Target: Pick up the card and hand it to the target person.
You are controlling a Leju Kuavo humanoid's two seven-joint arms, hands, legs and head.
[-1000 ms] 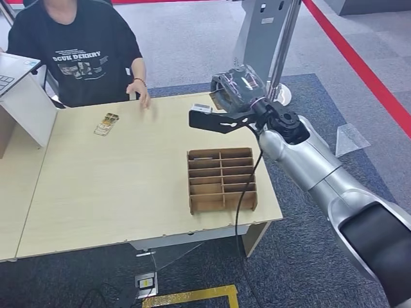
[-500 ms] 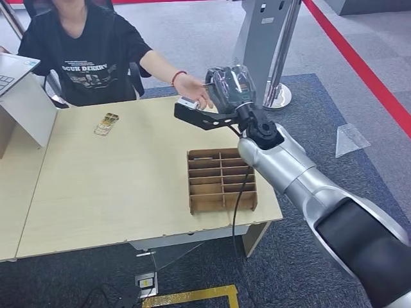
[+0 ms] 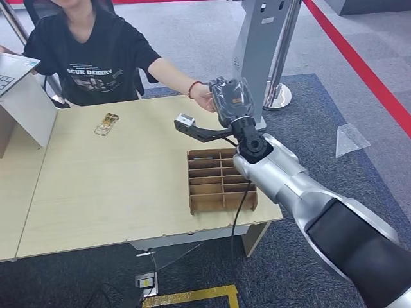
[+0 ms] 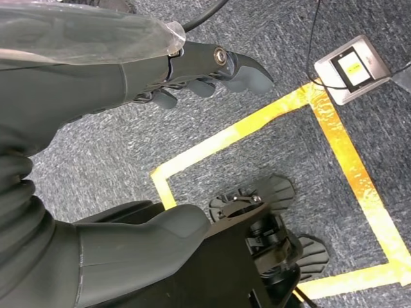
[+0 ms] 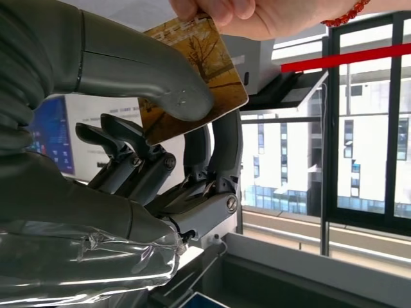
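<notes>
A: Where's your card (image 5: 194, 77)?
B: Pinched between the thumb and fingers of your right robot hand (image 3: 232, 101), raised above the tabletop (image 3: 121, 173); the person's hand (image 5: 232, 14) grips its far edge.
A: And your left robot hand (image 4: 145, 70)?
B: Hanging over the carpet, fingers loosely curled, holding nothing.

1 card (image 5: 194, 77), pinched by right hand (image 5: 145, 147) and a person's hand (image 5: 232, 13). 1 person (image 3: 92, 58). 1 table (image 3: 121, 186). 1 wooden divider tray (image 3: 221, 180). 1 small card stack (image 3: 106, 123) on table. 1 laptop (image 3: 12, 67). 1 floor socket (image 4: 351, 67). Left hand (image 4: 145, 70) holds nothing.
</notes>
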